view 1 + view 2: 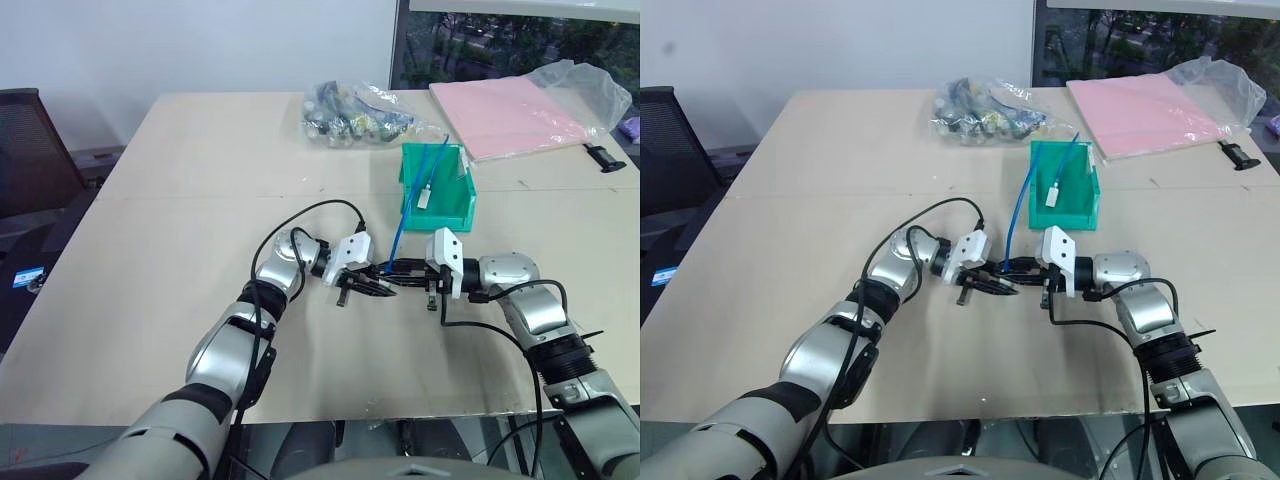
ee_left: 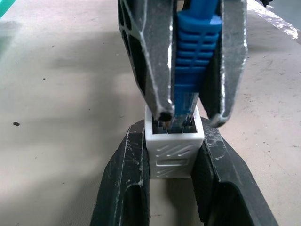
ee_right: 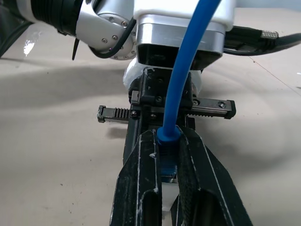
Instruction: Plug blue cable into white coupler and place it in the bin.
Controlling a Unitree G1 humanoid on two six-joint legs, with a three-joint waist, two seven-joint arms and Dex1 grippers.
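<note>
Over the middle of the table my two grippers meet tip to tip. My left gripper [image 2: 173,137] is shut on the white coupler [image 2: 173,150], a small block with its socket facing the other hand. My right gripper [image 3: 168,141] is shut on the blue cable [image 1: 402,225] at its ribbed boot [image 2: 195,47], and the plug sits in the coupler's socket. From there the cable arches up and back into the green bin [image 1: 442,216], where its other plug lies. In the left eye view the left gripper [image 1: 376,286] and the right gripper [image 1: 398,268] overlap and hide the coupler.
A clear bag of mixed cables [image 1: 355,112] lies behind the bin. A pink sheet [image 1: 510,115] under clear plastic is at the back right, with a small black object [image 1: 606,158] near it. A dark chair [image 1: 30,150] stands off the table's left side.
</note>
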